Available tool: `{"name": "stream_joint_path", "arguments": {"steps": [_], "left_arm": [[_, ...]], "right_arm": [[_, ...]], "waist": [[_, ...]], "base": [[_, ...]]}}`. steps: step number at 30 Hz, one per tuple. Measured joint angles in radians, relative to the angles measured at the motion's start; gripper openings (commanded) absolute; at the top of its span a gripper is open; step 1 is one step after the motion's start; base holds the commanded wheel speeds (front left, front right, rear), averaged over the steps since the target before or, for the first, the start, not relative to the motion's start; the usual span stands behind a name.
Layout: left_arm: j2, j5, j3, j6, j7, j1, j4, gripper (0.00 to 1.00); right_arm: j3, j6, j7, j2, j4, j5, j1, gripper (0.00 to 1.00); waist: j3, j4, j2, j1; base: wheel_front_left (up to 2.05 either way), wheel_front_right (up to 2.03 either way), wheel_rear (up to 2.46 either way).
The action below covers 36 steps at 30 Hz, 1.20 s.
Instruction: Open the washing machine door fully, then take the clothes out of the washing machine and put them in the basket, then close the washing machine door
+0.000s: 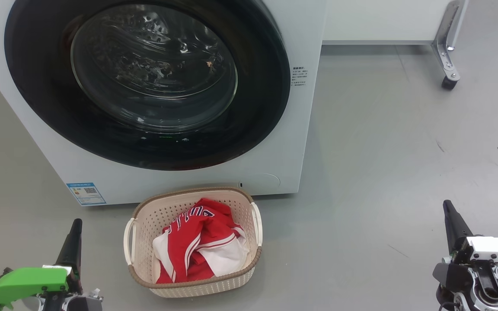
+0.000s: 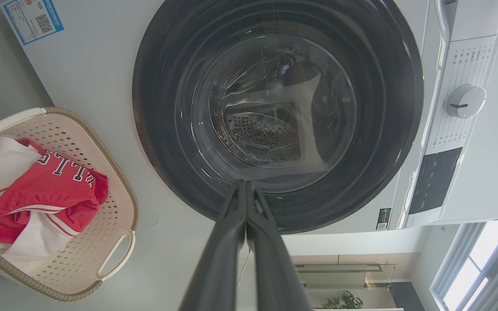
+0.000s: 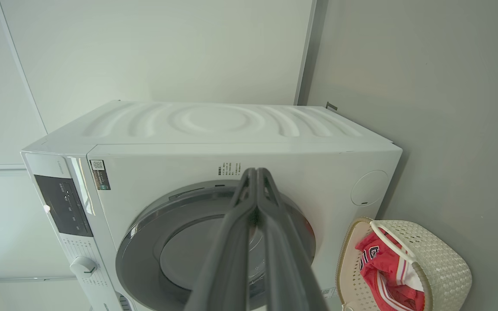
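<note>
Door (image 1: 149, 82) shut flush on the washer (image 1: 305, 129); jerseys (image 1: 201, 242) heaped in the basket (image 1: 193, 189) just in front, so the job looks finished. My left gripper (image 1: 75, 229) and right gripper (image 1: 449, 211) rest low, fingers pressed together, empty.

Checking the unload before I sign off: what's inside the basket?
The basket holds a crumpled heap of red-and-white clothes, lettering facing up. The heap covers most of the basket floor, so the number of pieces and anything beneath cannot be seen.

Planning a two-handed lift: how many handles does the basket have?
2: the left handle and the right handle, both white, on opposite sides of the basket.
</note>
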State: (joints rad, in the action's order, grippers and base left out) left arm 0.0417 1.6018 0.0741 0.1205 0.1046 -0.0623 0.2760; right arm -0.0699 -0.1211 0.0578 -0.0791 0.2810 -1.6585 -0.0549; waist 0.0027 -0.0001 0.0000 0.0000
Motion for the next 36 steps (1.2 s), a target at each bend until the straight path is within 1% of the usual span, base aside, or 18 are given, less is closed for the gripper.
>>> {"name": "stream_joint_path", "arguments": {"steps": [36], "left_arm": [[0.0, 0.0, 0.0, 0.0, 0.0, 0.0, 0.0, 0.0]], "right_arm": [[-0.004, 0.0, 0.0, 0.001, -0.001, 0.0, 0.0, 0.0]], "waist": [[0.0, 0.0, 0.0, 0.0]], "base": [[0.0, 0.0, 0.0]]}}
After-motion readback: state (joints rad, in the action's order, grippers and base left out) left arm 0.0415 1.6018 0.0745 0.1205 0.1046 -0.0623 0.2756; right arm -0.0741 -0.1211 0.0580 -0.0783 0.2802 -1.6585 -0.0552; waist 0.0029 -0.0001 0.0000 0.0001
